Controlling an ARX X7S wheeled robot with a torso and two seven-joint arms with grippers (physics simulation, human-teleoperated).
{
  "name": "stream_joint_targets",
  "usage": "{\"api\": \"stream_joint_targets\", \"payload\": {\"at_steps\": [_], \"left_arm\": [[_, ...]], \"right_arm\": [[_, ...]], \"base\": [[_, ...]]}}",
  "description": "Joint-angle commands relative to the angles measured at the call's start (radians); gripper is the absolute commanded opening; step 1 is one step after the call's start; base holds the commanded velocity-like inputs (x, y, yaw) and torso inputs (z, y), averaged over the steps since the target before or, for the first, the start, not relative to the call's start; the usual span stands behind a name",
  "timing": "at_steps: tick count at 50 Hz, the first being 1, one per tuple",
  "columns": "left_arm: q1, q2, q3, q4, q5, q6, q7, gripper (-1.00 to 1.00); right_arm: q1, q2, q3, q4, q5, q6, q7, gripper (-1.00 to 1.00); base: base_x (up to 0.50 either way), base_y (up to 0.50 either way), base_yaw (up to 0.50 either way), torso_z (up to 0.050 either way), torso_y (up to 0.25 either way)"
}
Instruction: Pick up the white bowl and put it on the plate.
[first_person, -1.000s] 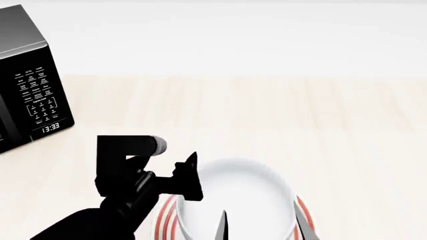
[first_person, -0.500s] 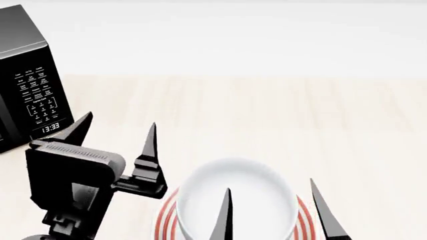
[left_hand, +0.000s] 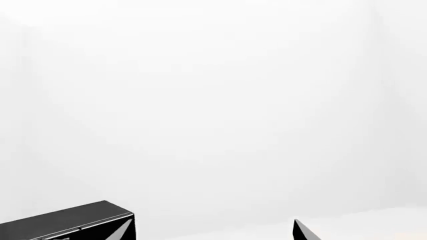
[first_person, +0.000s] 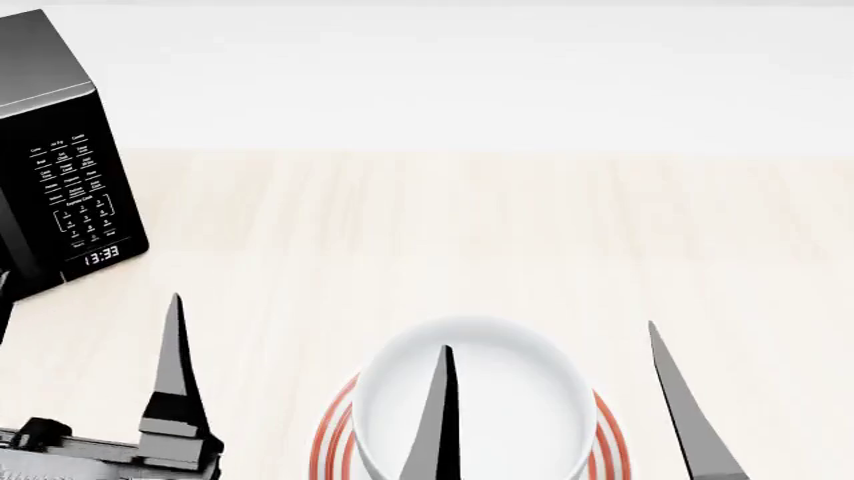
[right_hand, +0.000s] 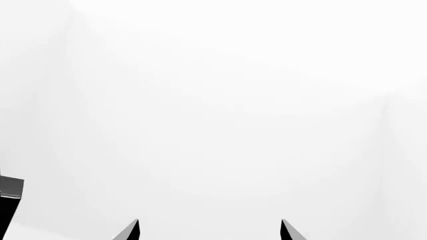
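In the head view the white bowl (first_person: 501, 395) sits upright on the plate (first_person: 332, 445), whose red rings show on both sides of it. My right gripper (first_person: 550, 336) is open and empty; one finger crosses in front of the bowl, the other stands to its right. My left gripper (first_person: 87, 300) is open and empty, to the left of the plate and apart from it. Both wrist views show open fingertips, those of the left gripper (left_hand: 211, 222) and the right gripper (right_hand: 209, 221), against a white wall. Bowl and plate are out of view there.
A black microwave (first_person: 60, 170) stands at the table's far left, and shows in the left wrist view (left_hand: 67, 220) and at the edge of the right wrist view (right_hand: 8, 195). The pale wooden tabletop (first_person: 534, 230) runs back to a white wall.
My left arm has drawn back from the bowl, down and to the left, its open fingers now pointing forward. My right gripper's fingers have risen in view. The bowl stays on the plate.
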Motion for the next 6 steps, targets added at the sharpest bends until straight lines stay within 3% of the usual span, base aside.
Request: {"api": "stream_joint_targets", "payload": {"at_steps": [1, 6], "left_arm": [[0.113, -0.064, -0.046, 0.120, 0.125, 0.022, -0.076, 1.00], [0.146, -0.097, -0.055, 0.185, 0.177, 0.004, -0.115, 1.00]], "right_arm": [[-0.011, -0.074, 0.033, -0.058, -0.105, 0.018, -0.098, 1.00], [-0.075, -0.258, 0.135, -0.059, -0.222, -0.053, -0.320, 1.00]], "base": [[0.00, 0.00, 0.00, 0.000, 0.000], [0.00, 0.00, 0.00, 0.000, 0.000]]}}
